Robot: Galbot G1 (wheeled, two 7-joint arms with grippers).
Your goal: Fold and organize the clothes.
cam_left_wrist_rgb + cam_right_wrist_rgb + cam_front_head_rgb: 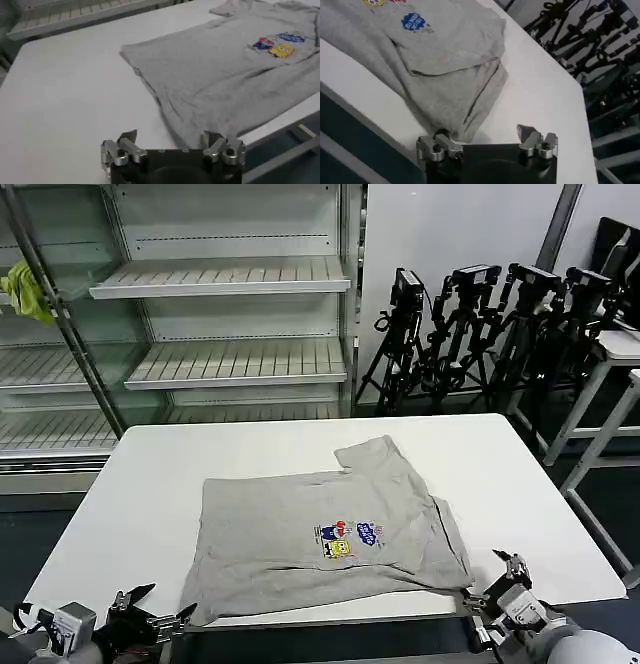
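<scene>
Left gripper (150,612) sits at the near left edge of the white table (130,494), low and just off the table's front. In the left wrist view its fingers (127,142) are spread wide with nothing between them; the near corner of the shirt lies on the table ahead of the gap, not clamped.

Right gripper (495,582) sits at the near right edge of the table, beside the shirt's lower right corner. In the right wrist view its fingers (530,140) are likewise wide apart and empty; one finger stands close to the shirt's folded corner, contact cannot be confirmed.

Light grey short-sleeved shirt (320,529) lies spread across most of the table's depth, roughly centred between the two grippers. Small multicoloured cartoon print (345,540) faces up. One sleeve (375,454) points toward the far side. The right-hand part is folded over on itself, forming a doubled layer. The near hem reaches the table's front edge.

Behind the table: shelving unit (220,314), with a yellow-green cloth (28,289) hanging at its left. Black tripods (480,334) stand to the right rear.
</scene>
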